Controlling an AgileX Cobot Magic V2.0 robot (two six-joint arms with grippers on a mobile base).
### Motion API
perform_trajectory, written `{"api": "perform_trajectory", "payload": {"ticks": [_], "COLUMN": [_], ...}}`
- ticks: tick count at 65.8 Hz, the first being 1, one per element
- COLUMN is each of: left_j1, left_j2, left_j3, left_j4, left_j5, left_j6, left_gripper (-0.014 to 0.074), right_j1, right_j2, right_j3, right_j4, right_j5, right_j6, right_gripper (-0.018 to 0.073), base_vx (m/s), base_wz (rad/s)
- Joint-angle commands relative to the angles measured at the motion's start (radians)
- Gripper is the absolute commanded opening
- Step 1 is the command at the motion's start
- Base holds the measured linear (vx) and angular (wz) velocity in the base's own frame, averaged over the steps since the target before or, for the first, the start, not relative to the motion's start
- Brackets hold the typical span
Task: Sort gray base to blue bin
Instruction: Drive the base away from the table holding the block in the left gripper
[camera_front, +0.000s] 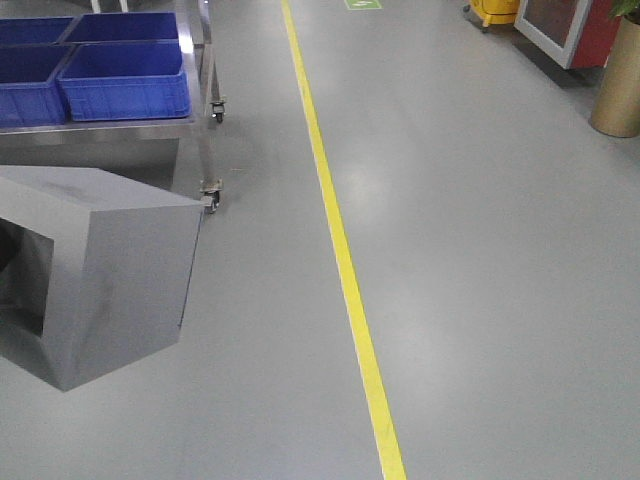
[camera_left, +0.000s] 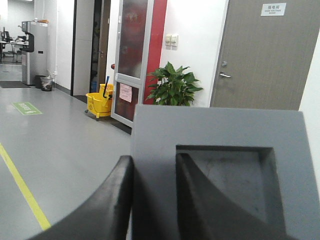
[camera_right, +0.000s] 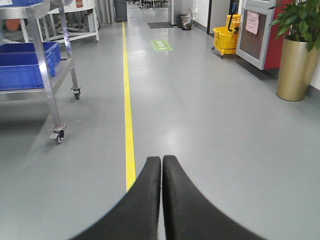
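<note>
Light gray base (camera_front: 130, 280), bright blue bin (camera_front: 125, 95), black fingers (camera_right: 145, 200), and a yellow line (camera_front: 341, 250) on gray floor (camera_front: 480, 250).

Front view: high, tilted down at the floor (camera_front: 480, 250) along the yellow line (camera_front: 345, 270), blue bins (camera_front: 125, 80) on a cart (camera_front: 100, 128) upper left, gray base (camera_front: 110, 280) near at lower left. Left wrist view: low, level, right against that base, facing a mop bucket (camera_left: 100, 104) and potted plant (camera_left: 174, 87). Right wrist view: low, level, looking along the same line; cart, bucket and plant shared.

Light: bright, even, indoor.
Glare: soft sheen on floor (camera_front: 370, 190), front & rt wrist views.
Shadows: faint, under cart (camera_front: 100, 125).
Focus: rt gripper (camera_right: 161, 162) soft; bkgd sharp.
</note>
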Motion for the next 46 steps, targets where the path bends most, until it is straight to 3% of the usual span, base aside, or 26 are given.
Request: {"api": "perform_trajectory", "payload": {"ticks": [1, 19, 46], "left_j1": [-0.002, -0.002, -0.002], "left_j2": [0.001, 0.001, 0.001], "left_j3": [-0.031, -0.031, -0.031], "left_j4": [-0.004, -0.004, -0.004], "left_j5": [-0.111, -0.111, -0.111], "left_j6": [-0.01, -0.01, -0.01], "left_gripper": [-0.0007, -0.0007, -0.0007], "right_j1": [-0.003, -0.003, -0.003], "right_j2": [0.018, 0.018, 0.018], "right_j3": [0.002, 0.002, 0.002], "right_j4": [-0.008, -0.008, -0.008], "right_j5": [-0.072, -0.072, -0.072], "right_j6": [-0.011, -0.011, -0.011], "right_gripper": [-0.0005, -0.0005, -0.0005], "base_vx": [0.25, 0.29, 0.34], "base_wz": [-0.11, 0.1, 0.41]}}
